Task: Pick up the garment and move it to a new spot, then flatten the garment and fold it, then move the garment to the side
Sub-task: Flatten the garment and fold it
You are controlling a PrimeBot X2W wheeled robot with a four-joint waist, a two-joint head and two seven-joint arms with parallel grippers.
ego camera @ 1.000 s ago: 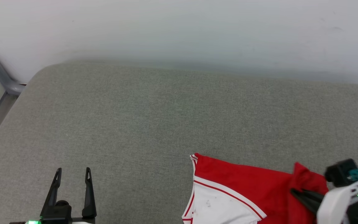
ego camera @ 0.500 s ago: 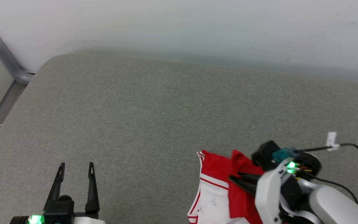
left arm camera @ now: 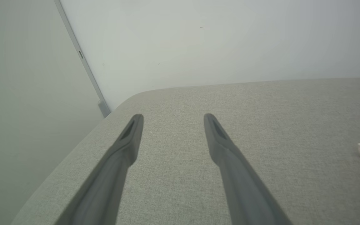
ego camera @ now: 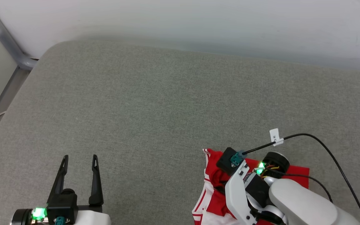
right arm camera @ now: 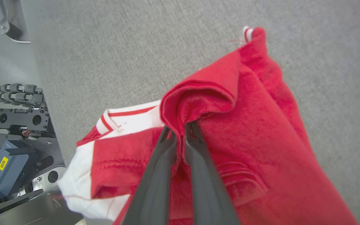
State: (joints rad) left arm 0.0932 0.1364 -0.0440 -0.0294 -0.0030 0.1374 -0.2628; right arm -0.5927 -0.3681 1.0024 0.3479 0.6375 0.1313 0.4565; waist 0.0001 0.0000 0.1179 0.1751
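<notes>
The garment (ego camera: 212, 170) lies bunched at the near right of a broad grey cushion (ego camera: 155, 103). It is soft red knit with a fuzzy nap, a white sleeve panel and narrow red-and-white striped ribbing at the edges. The right gripper (right arm camera: 180, 131) has its two long dark fingers pressed together on a rolled fold of the red cloth, which curls over the fingertips and drapes down both sides in loose creases. The left gripper (ego camera: 80, 156) sits at the near left, well apart from the garment, its slim tapered fingers spread wide with bare cushion between them. The cushion is a coarse woven fabric, flat, with a rounded far-left corner. Behind it stands a smooth pale wall (ego camera: 198, 22), and a grey metal rail (ego camera: 11, 53) runs down beside that corner. A thin black cable (ego camera: 323, 147) with a small white tag (ego camera: 274, 137) arcs over the right wrist
</notes>
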